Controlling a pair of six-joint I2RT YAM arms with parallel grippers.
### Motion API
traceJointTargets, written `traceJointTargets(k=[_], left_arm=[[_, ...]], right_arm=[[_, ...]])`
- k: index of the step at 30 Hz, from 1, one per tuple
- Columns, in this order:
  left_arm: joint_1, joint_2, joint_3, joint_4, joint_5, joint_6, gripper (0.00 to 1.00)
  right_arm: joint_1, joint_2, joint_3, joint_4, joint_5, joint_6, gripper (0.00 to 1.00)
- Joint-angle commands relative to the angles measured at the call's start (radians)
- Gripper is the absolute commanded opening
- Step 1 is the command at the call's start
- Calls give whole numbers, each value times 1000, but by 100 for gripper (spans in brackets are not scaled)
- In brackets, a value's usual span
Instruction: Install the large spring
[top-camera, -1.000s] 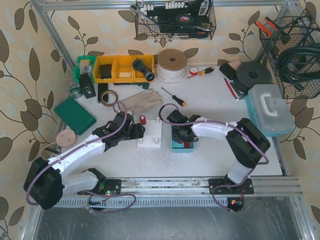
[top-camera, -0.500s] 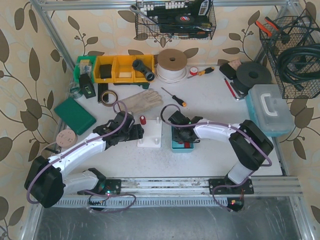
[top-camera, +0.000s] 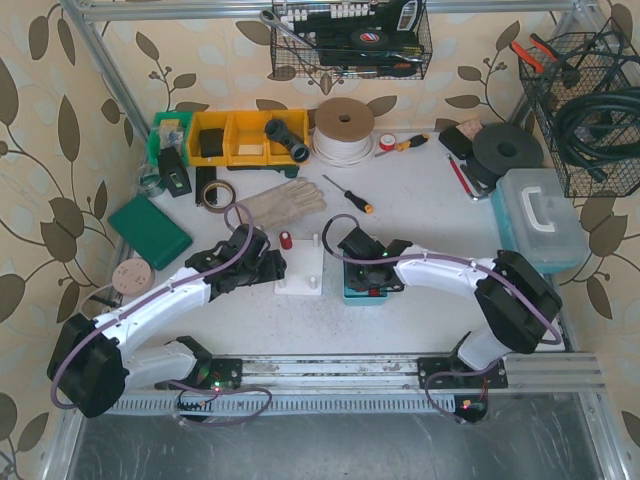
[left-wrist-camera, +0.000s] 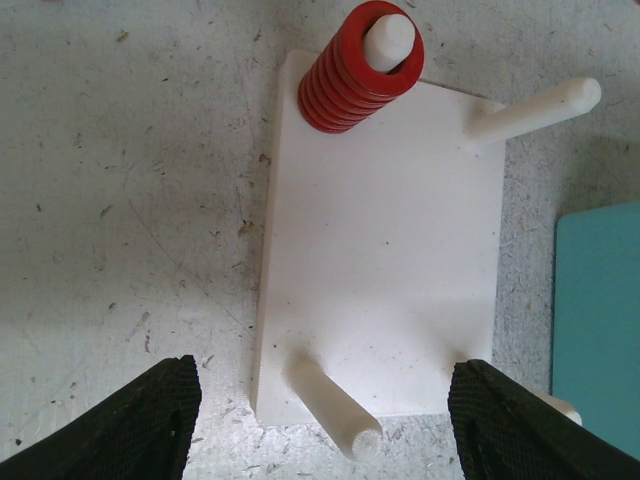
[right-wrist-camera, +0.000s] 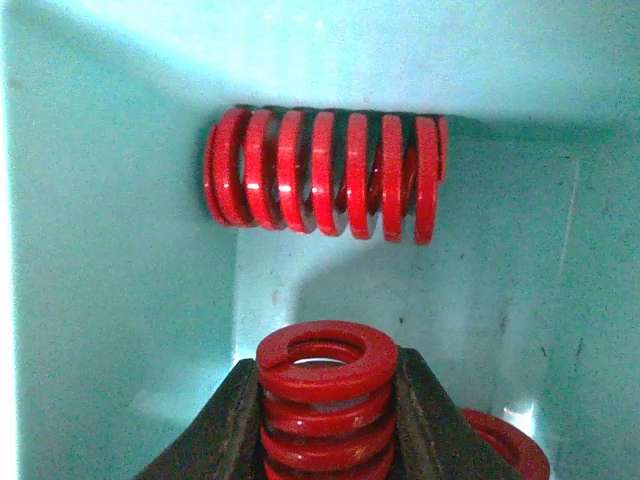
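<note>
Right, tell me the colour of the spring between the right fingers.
Red. The spring shows best in the right wrist view.

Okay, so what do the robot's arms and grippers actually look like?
The left arm and right arm have white links with bulky black joints; a thin purple cable loops along each. The left gripper and right gripper have matte black, wedge-shaped fingers.

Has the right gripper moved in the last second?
Yes, slightly. The right gripper has risen a little over the teal bin, now shut on a red spring.
</note>
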Motion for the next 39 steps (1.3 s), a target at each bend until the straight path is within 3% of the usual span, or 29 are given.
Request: traceJointTargets(k=[1, 14, 20, 25, 30, 39], left_arm=[[-13, -33, 29, -8, -29, -16, 72], [-20, -101, -17, 42, -10, -11, 72], [-20, -94, -11, 129, 145, 34, 72], [-33, -103, -27, 241, 275, -25, 70], [-53, -189, -4, 291, 288, -101, 71], [-108, -220, 26, 395, 333, -179, 74]], right_arm=[[14, -60, -15, 1, 36, -6, 0], [21, -192, -39, -1, 72, -22, 0], [13, -268, -20, 12, 69, -66, 0], [-41, -315, 19, 48, -34, -48, 0], [-98, -353, 24, 166, -195, 52, 0], [-135, -478, -26, 371, -276, 290, 0]])
